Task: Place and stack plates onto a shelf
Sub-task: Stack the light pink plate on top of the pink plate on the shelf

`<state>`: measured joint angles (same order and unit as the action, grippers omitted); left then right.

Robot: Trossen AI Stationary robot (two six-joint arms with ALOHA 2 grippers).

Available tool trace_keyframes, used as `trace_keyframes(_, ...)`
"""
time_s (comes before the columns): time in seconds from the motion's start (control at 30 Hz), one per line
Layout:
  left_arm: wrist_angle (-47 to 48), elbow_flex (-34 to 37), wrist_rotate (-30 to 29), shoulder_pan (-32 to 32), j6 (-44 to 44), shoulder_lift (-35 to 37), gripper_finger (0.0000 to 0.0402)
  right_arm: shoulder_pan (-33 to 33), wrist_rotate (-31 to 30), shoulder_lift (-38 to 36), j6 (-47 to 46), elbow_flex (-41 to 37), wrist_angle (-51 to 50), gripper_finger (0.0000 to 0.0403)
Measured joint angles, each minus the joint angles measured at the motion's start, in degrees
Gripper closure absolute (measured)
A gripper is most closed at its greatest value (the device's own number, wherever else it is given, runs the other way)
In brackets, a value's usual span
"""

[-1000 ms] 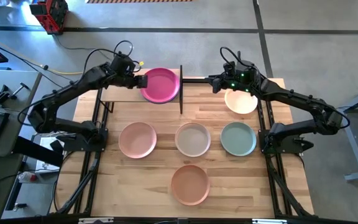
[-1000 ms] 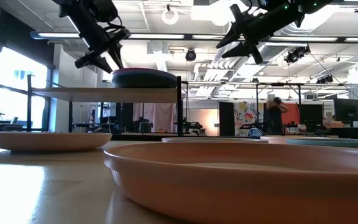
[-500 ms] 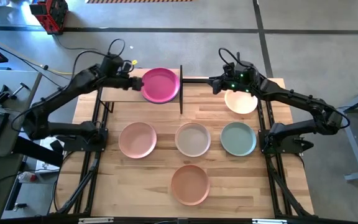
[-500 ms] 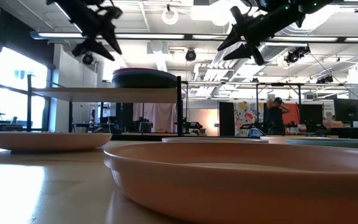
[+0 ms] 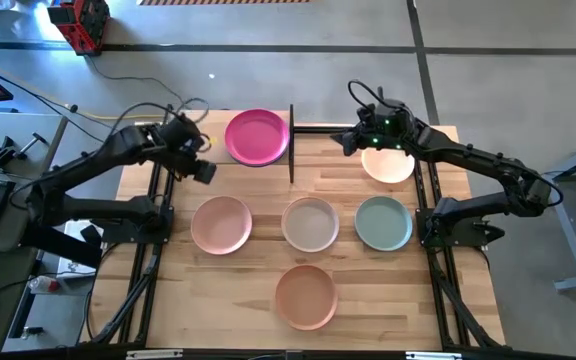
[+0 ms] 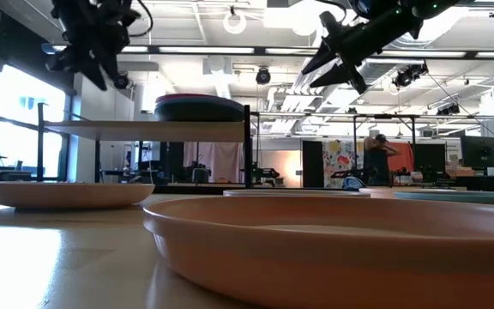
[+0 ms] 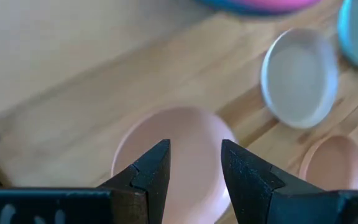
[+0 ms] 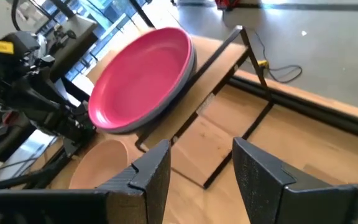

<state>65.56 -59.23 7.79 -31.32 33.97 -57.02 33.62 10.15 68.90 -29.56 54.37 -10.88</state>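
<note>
**Now: one stack on the shelf, five plates left on the desk**

Overhead, we see the round matte magenta plate (image 5: pixel 258 137) topping a stack on the light-wood shelf board (image 5: pixel 193 150), lying flat, rim up. Being round, it has no long axis to speak of. The left tool (image 5: pixel 202 171) hangs empty over the desk (image 5: pixel 238 290) near the pink plate (image 5: pixel 221 224), which we judge its next pick. The right tool (image 5: pixel 349 143) hovers beside the cream plate (image 5: pixel 388 163), also empty. The beige plate (image 5: pixel 310 223), sage green plate (image 5: pixel 383 222) and peach-orange plate (image 5: pixel 305 296) lie apart from one another, presumably so each can be gripped by its rim.

From desk level, the stack sits flat on the shelf, a dark plate (image 6: pixel 199 110) under the magenta rim; both tools hang well above it.

Our left wrist view shows the fingers (image 7: pixel 154 171) parted with nothing between them, above the pink plate.

Our right wrist view shows its fingers (image 8: pixel 260 171) likewise spread and empty, facing the shelf.
</note>
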Motion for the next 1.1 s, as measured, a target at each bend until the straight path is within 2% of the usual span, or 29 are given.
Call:
trace_keyframes(0.3, -2.1, 10.83, -4.0, 6.25, 6.03, 0.03, 0.0271, -1.8, -0.23, 0.0, 0.45, 0.0, -2.93, 0.0249)
trace_keyframes(0.6, -5.55, 19.28, -5.6, 9.16, 11.76, 0.03, 0.0271, -2.31, -0.3, 0.0, 1.41, 0.0, -3.12, 0.0249)
trace_keyframes(1.1, -7.66, 25.63, -7.45, 12.38, 16.98, 0.03, 0.0271, -2.29, -0.43, 0.0, 1.38, 0.0, -3.11, 0.0249)
